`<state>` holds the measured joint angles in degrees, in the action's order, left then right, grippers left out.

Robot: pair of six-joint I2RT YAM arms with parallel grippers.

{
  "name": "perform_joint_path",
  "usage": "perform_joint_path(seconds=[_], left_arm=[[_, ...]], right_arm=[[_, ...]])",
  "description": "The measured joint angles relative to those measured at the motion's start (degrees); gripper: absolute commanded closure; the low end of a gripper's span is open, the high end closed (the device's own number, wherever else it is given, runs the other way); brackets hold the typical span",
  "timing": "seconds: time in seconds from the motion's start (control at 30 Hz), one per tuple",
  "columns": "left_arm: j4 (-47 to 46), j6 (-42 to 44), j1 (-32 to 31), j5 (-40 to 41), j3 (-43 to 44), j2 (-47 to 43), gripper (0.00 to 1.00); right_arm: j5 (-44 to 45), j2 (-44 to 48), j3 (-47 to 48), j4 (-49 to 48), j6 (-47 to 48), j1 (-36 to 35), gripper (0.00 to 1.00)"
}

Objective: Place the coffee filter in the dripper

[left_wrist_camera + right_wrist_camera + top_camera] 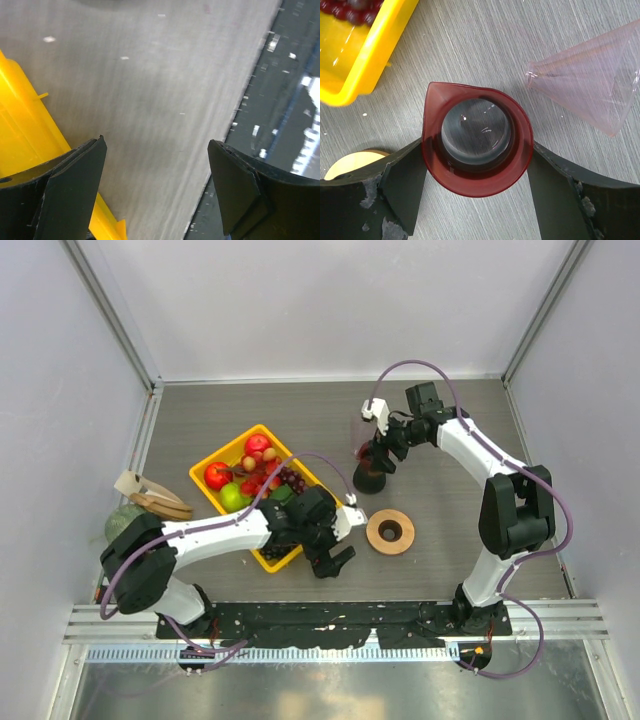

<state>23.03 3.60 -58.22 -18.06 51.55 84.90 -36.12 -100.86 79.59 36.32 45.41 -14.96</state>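
Right wrist view. Item one, right gripper (476, 150): jaws set wide astride the dark red spouted vessel (476, 131), a pad against each side of its rim. You appear to have hold of it where it stands on the table (485, 40)
Hazard: the dripper cone (587, 80) lies on its side just beside your right finger, so a sideways shift could send it rolling
Hazard: the wood ring (390, 532) lies apart from the cone. The dripper is unassembled, with nothing upright to seat a filter in
Item two, left gripper (156, 145): wide open and empty over bare table. The yellow tray (25, 125) sits just beside one finger, easy to snag
Coffee filter (131, 483): seemingly the pale fan by the stack of tan papers (165, 507), far left, well apart from both grippers
Pose: your right arm reaches out, elbow folded, wrist pointing down. Your left arm lies low, stretched rightward along the tray's near side
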Motion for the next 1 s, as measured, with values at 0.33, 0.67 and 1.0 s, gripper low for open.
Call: perform_joint_path(seconds=[0.33,0.67,1.0], left_arm=[[0.50,2.16,16.70,3.30,0.63,1.20,0.04],[3.89,7.93,28.92,0.87,6.91,4.04,0.04],[6.86,9.88,34.69,-5.49,8.59,1.38,0.01]], right_arm=[[-0.09,0.00,0.24,0.96,0.07,-1.53,0.20],[-0.55,-0.44,0.24,1.73,-1.18,-2.97,0.20],[-0.85,-0.79,0.22,0.98,-4.00,-5.35,0.19]])
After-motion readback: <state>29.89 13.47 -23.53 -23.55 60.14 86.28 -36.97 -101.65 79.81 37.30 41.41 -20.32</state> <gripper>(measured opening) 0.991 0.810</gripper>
